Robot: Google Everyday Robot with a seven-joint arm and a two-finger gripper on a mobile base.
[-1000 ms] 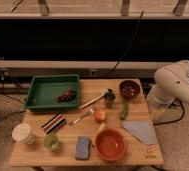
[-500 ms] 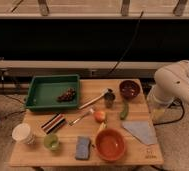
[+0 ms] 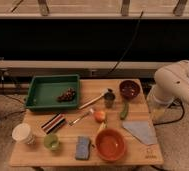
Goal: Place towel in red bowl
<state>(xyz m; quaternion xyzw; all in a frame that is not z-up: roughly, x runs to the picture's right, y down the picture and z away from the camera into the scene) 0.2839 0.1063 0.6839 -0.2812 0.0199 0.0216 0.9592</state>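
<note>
Approach step: towel [image 3: 140,131] lies untouched just beside red bowl [image 3: 110,145]; gripper [image 3: 159,106] hangs off the table [image 3: 38,156] at its right edge, grip state cannot be told, and must next descend onto towel.

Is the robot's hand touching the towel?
Apart. The camera view shows the towel lying flat on the table with nothing on it. The hand hangs below the arm, beside the table.

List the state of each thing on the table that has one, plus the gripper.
red bowl: upright, empty
towel: flat on the table, beside red bowl, not in it
green tray: holds a dark cluster
white cup: upright
gripper: grip state cannot be told; off the table's right edge
</note>
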